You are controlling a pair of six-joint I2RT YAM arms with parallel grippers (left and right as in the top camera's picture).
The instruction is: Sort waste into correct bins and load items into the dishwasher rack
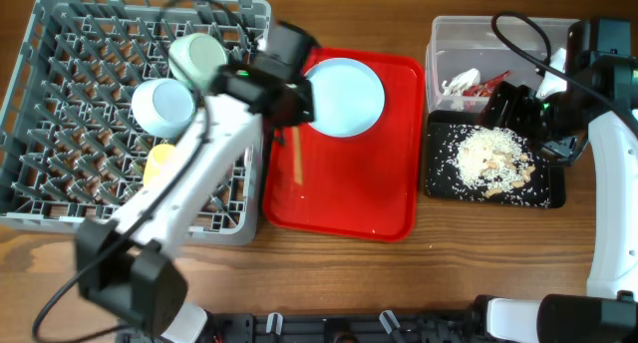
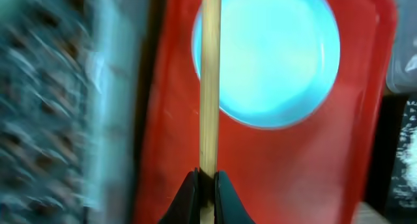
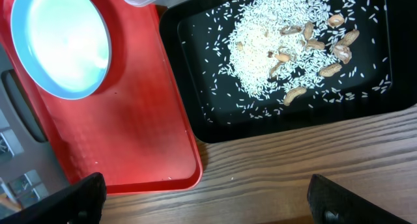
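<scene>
My left gripper (image 2: 208,185) is shut on a thin wooden chopstick (image 2: 209,87), which runs straight up the left wrist view across the white plate (image 2: 280,61). Overhead, this gripper (image 1: 287,102) hangs between the grey dishwasher rack (image 1: 60,134) and the plate (image 1: 344,96). Two pale bowls (image 1: 162,106) (image 1: 196,56) and a yellow cup (image 1: 159,164) sit in the rack. My right gripper (image 3: 212,201) is wide open with nothing in it, and overhead it (image 1: 513,109) is over the black tray (image 1: 553,195). Rice crumbs (image 3: 273,48) lie piled in that tray. The clear tub (image 1: 449,34) holds a red wrapper (image 1: 490,84) and a white scrap (image 1: 461,82).
The plate rests on a red serving tray (image 1: 339,193) between the rack and the bins. The left wrist view is blurred over the rack (image 2: 45,107). Bare wooden table (image 3: 293,159) lies in front of the trays. The left arm stretches across the rack's right side.
</scene>
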